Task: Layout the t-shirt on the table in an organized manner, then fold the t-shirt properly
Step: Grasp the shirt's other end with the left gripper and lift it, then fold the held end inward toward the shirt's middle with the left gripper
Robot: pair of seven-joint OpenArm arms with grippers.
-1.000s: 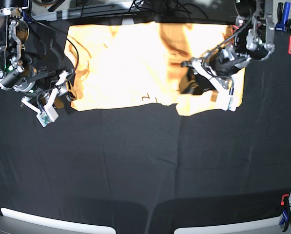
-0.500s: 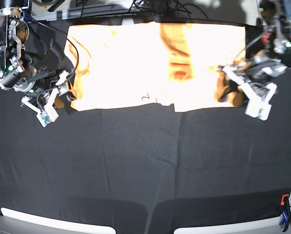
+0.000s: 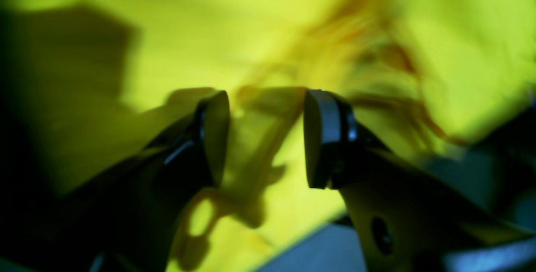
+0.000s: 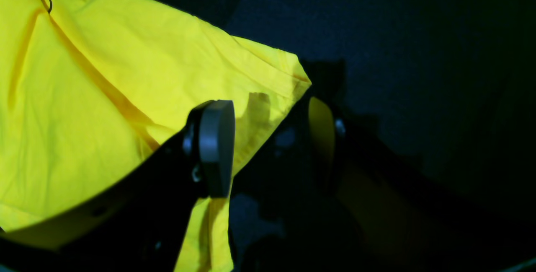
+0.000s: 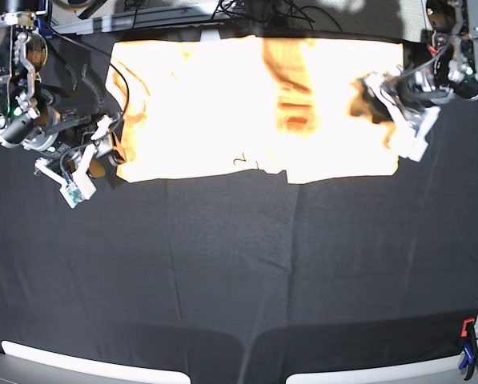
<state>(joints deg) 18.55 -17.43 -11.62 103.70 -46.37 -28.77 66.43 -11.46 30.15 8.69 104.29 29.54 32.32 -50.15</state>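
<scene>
T-shirt (image 4: 104, 96) corner btwn parted right gripper (image 4: 268, 146) jaws.

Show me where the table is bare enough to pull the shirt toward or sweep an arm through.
Bare black table runs from the t-shirt's near hem to the near edge. Crowded: the far strip, with the right tool at the shirt's left corner and the left tool over its right end.

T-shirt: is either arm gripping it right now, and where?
Neither. Both grippers are open over the t-shirt: the right gripper straddles a corner, and the left gripper hangs above the cloth with nothing between its fingers.
</scene>
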